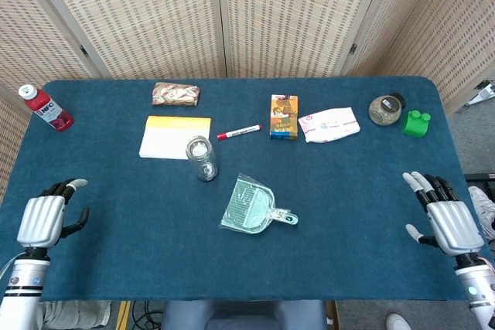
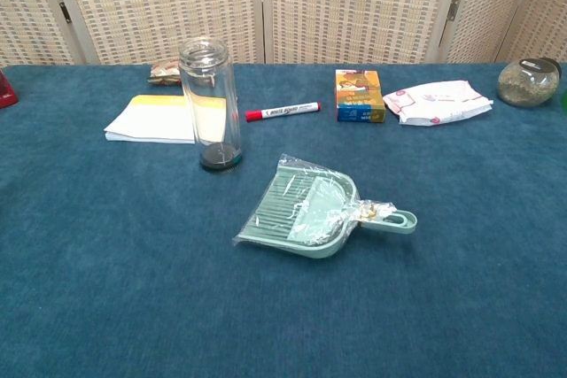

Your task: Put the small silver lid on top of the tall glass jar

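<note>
Both hands sat at the near table corners: our left hand loosely curled around nothing, right hand spread, empty. Jar stood well beyond the left fingers, apparently still open; couldn't tell for sure, no loose lid visible.

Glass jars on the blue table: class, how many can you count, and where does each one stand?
2. A tall glass jar stands upright left of centre, in front of the yellow notepad. A short round jar sits near the far right edge beside the green block. None seems hidden.
</note>
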{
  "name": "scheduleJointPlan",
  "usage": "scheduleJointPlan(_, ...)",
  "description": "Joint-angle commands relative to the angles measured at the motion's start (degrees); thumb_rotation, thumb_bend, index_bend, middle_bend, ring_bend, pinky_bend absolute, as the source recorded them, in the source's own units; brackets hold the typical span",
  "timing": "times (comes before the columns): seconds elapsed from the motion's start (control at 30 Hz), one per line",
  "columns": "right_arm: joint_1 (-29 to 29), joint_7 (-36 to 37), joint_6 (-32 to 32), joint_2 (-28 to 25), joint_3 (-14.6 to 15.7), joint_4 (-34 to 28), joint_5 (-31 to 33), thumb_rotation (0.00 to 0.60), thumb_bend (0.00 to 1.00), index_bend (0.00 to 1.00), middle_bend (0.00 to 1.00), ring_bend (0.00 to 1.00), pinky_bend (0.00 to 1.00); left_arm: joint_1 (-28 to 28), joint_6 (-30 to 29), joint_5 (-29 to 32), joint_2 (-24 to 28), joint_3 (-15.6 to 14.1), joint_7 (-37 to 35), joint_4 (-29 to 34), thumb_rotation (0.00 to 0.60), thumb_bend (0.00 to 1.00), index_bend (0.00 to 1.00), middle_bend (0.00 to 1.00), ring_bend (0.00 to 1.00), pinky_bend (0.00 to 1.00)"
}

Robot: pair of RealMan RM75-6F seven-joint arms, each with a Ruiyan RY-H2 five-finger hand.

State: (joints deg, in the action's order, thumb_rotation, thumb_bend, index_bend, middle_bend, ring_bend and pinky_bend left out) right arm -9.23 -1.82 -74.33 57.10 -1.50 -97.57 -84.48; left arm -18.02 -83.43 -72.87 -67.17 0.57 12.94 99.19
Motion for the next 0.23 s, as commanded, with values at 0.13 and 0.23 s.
scheduleJointPlan(0.13,0.1,-0.1,-0.4,0.1,0.1,-0.1,-0.3,0.6,0.23,0.0,0.04,0.0,0.07,1.2,-1.2,-2.2,-0.4,0.4,0.1,0.2,0.571,0.43,0.25,0.26,0.27,0.37)
scheduleJointPlan(0.23,0.2,-0.1,-0.4,0.2,0.1,-0.1,-0.2,0.6,0.23,0.0,0.04,0.0,0.07,1.6,-1.9,-4.0,-1.1,0.6,-0.4,-0.5,0.599,0.43,0.24,0.26,0.27,0.37)
